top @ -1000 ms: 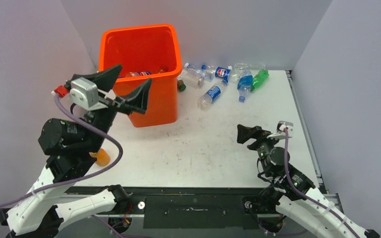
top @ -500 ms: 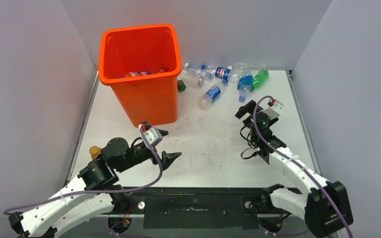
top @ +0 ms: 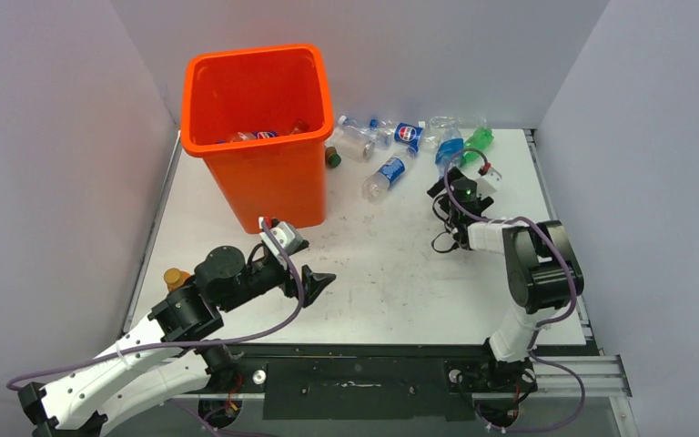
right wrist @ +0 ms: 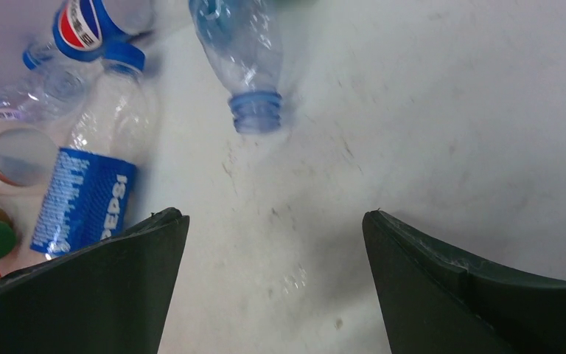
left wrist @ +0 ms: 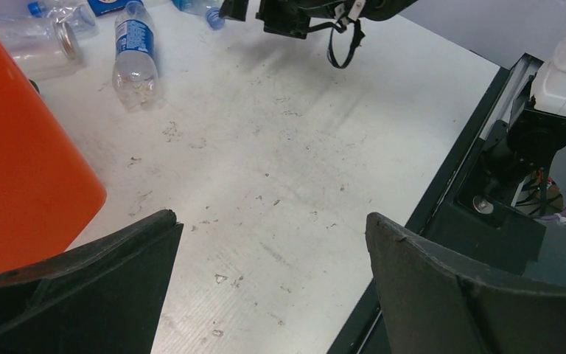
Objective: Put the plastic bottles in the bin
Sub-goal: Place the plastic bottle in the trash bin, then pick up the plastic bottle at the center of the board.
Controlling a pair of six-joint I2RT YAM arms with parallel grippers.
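Just beyond the wide, empty right tool (right wrist: 274,215), blue-tinted bottle (right wrist: 239,44) flat, neck toward it; left tool (left wrist: 271,220) wide.

The top view looks down from behind the arms over the whole bench (top: 373,269). The right wrist view sits low and close, the left higher, both sharing the Pepsi bottle (left wrist: 134,55) right of the bin (top: 268,187).

Bin (top: 273,187) blocks left; table (top: 382,273) centre seemingly open

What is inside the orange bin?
Inside the bin, a few bottles show, one with a blue label. The bin's near wall covers the rest of its bottom.
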